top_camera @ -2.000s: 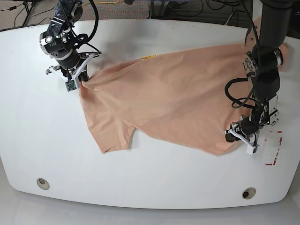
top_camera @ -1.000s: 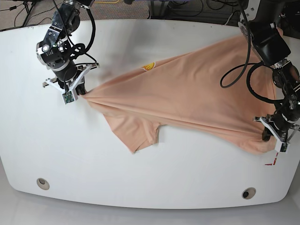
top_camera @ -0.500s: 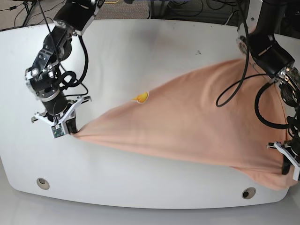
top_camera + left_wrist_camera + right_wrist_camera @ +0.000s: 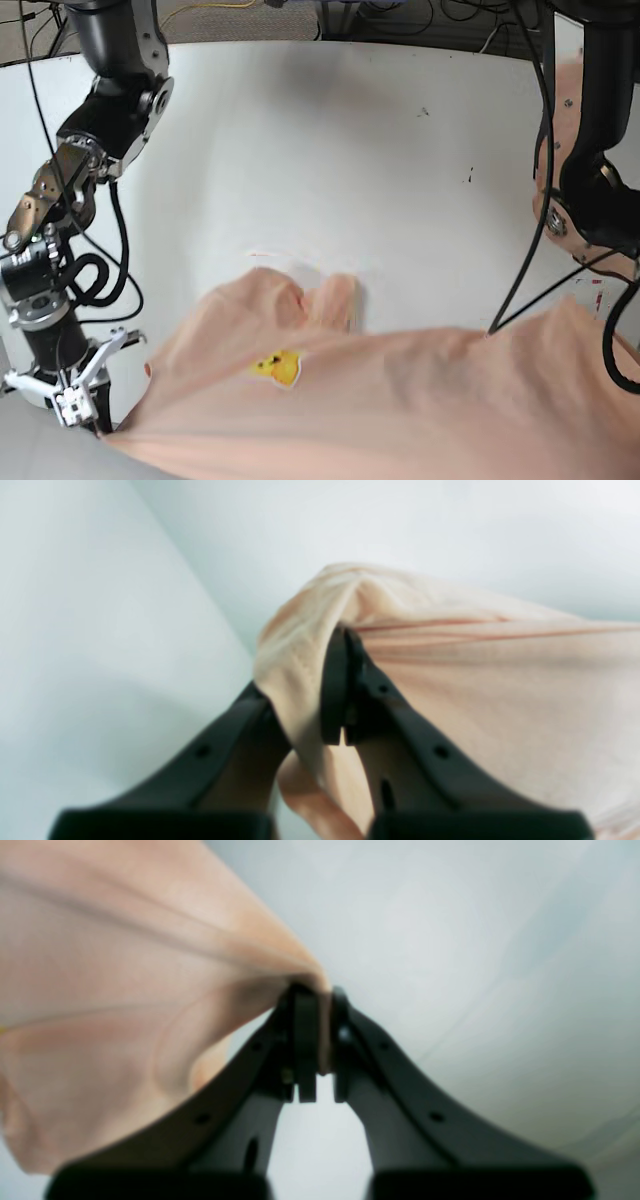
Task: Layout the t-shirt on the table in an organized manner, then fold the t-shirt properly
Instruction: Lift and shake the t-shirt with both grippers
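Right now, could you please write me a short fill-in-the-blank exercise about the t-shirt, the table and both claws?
1. The right claw is ____ on a pinch of the t-shirt.
2. The round print on the t-shirt is coloured ____.
3. The left claw grips the ____.
4. The table top is coloured ____.

Missing words: shut; yellow; t-shirt; white

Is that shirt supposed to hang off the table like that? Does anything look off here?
Yes: the t-shirt is not laid flat. Both grippers pinch it and stretch it over the table's near edge, and one part is bunched up in lumps.
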Controlling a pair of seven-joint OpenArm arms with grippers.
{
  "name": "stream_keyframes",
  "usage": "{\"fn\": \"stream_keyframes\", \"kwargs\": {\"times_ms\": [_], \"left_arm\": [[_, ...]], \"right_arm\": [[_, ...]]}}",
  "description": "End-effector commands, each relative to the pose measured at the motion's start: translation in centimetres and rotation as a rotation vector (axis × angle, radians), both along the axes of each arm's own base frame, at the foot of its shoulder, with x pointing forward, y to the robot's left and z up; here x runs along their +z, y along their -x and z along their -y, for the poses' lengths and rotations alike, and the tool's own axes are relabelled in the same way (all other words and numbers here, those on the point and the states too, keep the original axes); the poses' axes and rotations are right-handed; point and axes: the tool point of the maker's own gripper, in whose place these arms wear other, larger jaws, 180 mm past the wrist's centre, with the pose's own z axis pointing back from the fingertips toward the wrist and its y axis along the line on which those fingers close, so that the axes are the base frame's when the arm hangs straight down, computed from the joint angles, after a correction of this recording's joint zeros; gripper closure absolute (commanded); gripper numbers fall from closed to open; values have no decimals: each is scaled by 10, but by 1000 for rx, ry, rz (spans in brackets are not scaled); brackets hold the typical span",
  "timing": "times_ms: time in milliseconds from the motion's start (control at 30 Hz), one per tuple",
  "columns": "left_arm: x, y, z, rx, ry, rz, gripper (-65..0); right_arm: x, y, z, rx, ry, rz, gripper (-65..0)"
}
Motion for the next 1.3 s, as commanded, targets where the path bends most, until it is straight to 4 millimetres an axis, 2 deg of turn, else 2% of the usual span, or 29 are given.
{"fn": "stream_keyframes", "kwargs": {"times_ms": [0,133,233,367,433,667,700,733,800,833,867,1000,1100,1133,1167,1267], "left_arm": [[51,12,6,0,-36,118,-8],[74,15,16,-14,-68,160,-8],[74,15,15,-8,-66,145,-8],[61,8,22,-25,-59,113,-10],[46,4,26,-34,-56,82,-10],[-19,3,29,-18,-83,-43,-10],[-40,3,29,-18,-87,-85,-10],[-46,3,30,-17,-89,-98,-10],[-80,5,32,-20,-98,-171,-10],[-86,6,32,-23,-99,-184,-10],[-107,8,35,-37,-97,-228,-10],[-161,23,29,-59,-44,-328,-7],[-204,40,25,-82,16,-405,-7],[-213,44,25,-90,28,-424,-7],[-232,52,27,-108,46,-463,-7],[-270,73,30,-134,73,-554,-7]], "right_arm": [[71,-2,11,-47,62,136,0],[117,0,15,-74,111,201,0],[134,0,8,-65,152,227,0],[135,0,5,-60,171,226,0],[124,-1,7,-62,168,200,0],[41,5,25,-96,115,26,0],[16,9,27,-101,86,-25,0],[9,10,29,-106,79,-38,0],[-32,21,37,-131,36,-128,0],[-39,24,38,-136,27,-142,0],[-62,31,41,-149,2,-192,0],[-122,59,48,-190,-64,-327,0],[-168,85,43,-208,-137,-421,0],[-176,91,42,-209,-154,-434,0],[-194,104,37,-209,-186,-463,0],[-226,130,25,-197,-233,-516,0]]}}
